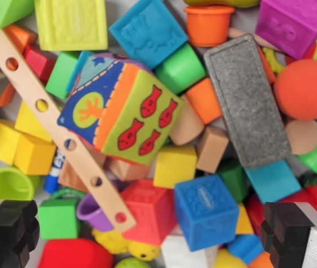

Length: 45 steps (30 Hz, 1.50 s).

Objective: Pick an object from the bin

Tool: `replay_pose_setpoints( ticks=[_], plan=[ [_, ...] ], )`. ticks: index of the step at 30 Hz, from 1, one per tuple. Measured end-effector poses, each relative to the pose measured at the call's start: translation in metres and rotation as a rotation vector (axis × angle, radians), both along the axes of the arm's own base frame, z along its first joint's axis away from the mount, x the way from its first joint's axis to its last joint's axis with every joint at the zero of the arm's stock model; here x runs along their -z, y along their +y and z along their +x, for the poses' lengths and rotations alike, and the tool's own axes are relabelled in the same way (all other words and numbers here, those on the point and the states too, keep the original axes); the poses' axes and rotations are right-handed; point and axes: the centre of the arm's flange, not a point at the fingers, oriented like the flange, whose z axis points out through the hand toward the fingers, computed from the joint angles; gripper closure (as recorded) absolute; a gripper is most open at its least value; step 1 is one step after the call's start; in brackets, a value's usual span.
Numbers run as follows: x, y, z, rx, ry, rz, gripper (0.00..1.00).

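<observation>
The wooden strip [58, 125] with holes lies on top of the toy pile, long axis diagonal from upper left to lower right. Its lower end sits between the fingers [10, 229], nearer the left one. Gripper [150, 234] is wide open, holding nothing. A fish-print cube [125, 111] sits just beside the strip.

My only camera sits on my wrist and looks straight down, very close, into the bin of toys. My two black fingertips [10, 231] frame the bottom corners of the wrist view.
</observation>
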Motion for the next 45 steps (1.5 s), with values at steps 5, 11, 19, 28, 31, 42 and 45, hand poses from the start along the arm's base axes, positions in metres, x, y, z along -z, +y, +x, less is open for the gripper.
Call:
replay_pose_setpoints(
  ticks=[5, 11, 19, 28, 31, 42, 45],
  plan=[
    [0.005, 0.002, -0.001, -0.055, -0.003, 0.001, 0.0],
    [0.011, 0.004, -0.003, -0.125, -0.006, 0.002, 0.0],
    [0.02, 0.007, -0.005, -0.221, -0.01, 0.003, 0.0],
    [0.03, 0.011, -0.008, -0.336, -0.016, 0.005, 0.0],
    [0.033, 0.012, -0.009, -0.371, -0.018, 0.005, 0.0],
    [0.047, 0.016, -0.012, -0.523, -0.025, 0.008, 0.0],
    [0.051, 0.018, -0.013, -0.567, -0.026, 0.009, 0.0]
  ],
)
